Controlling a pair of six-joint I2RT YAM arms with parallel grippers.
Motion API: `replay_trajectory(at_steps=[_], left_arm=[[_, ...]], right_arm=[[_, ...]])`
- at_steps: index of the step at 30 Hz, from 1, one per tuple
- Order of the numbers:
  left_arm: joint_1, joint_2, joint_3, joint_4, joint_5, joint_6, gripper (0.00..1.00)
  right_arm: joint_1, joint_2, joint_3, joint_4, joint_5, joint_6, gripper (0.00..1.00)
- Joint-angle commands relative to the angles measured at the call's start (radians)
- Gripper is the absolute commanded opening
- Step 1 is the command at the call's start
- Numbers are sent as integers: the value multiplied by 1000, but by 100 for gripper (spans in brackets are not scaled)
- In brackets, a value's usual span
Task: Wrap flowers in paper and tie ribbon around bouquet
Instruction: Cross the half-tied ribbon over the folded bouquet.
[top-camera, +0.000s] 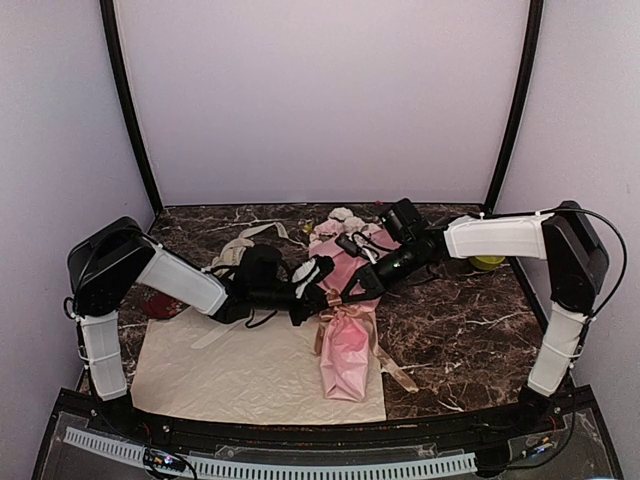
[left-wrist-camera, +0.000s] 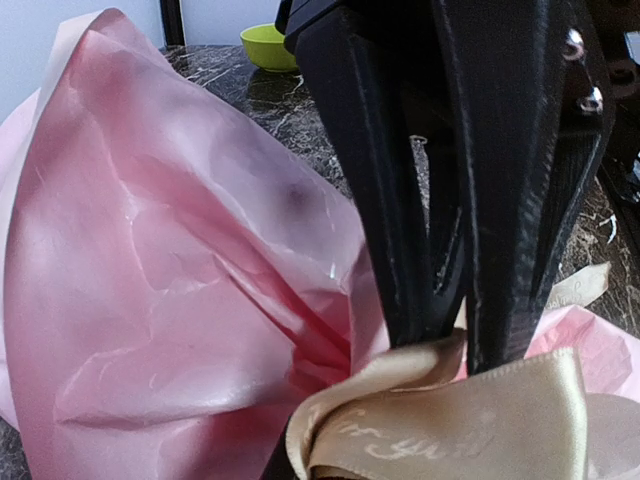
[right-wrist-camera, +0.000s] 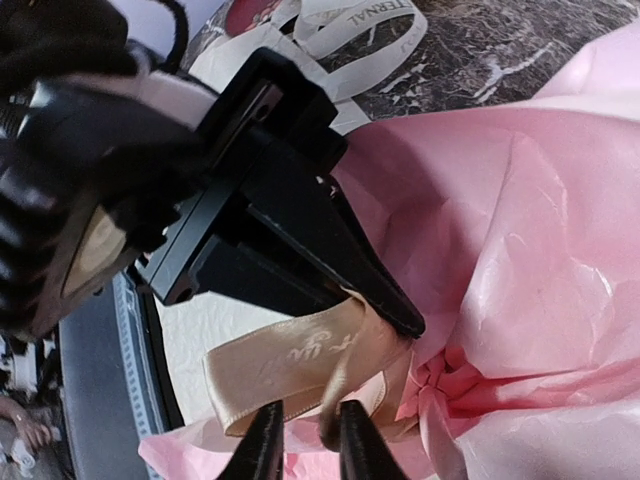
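While the bouquet (top-camera: 347, 340) lies centre frame, heads toward the top, the ribbon (right-wrist-camera: 285, 365) crosses its waist. The left gripper (left-wrist-camera: 450, 335), reaching from the left, is clamped on a loop. The right gripper (right-wrist-camera: 305, 445) stands slightly apart around a strand, so tightening likely pulls sideways.

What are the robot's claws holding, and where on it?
The left claw pinches the ribbon at its loop, where the bouquet is cinched. A ribbon strand runs between the fingertips of the right claw, but whether it grips is unclear.
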Motion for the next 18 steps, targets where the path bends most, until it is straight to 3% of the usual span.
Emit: replay_trajectory(at_steps=[1, 5, 9, 14, 18], left_arm=[[-5, -59, -31, 28, 24, 22, 4], [-5, -69, -46, 45, 34, 25, 0], [-5, -76, -51, 49, 36, 28, 0], [-5, -83, -55, 47, 31, 33, 0], [-5, -85, -58, 53, 39, 28, 0]], right_arm=[[-11, -35, 42, -41, -9, -36, 26], [-34, -24, 112, -73, -6, -44, 35], [-35, 19, 158, -85, 4, -36, 35], [-36, 79, 204, -124, 97, -14, 15], [-23, 105, 221, -177, 125, -50, 7]])
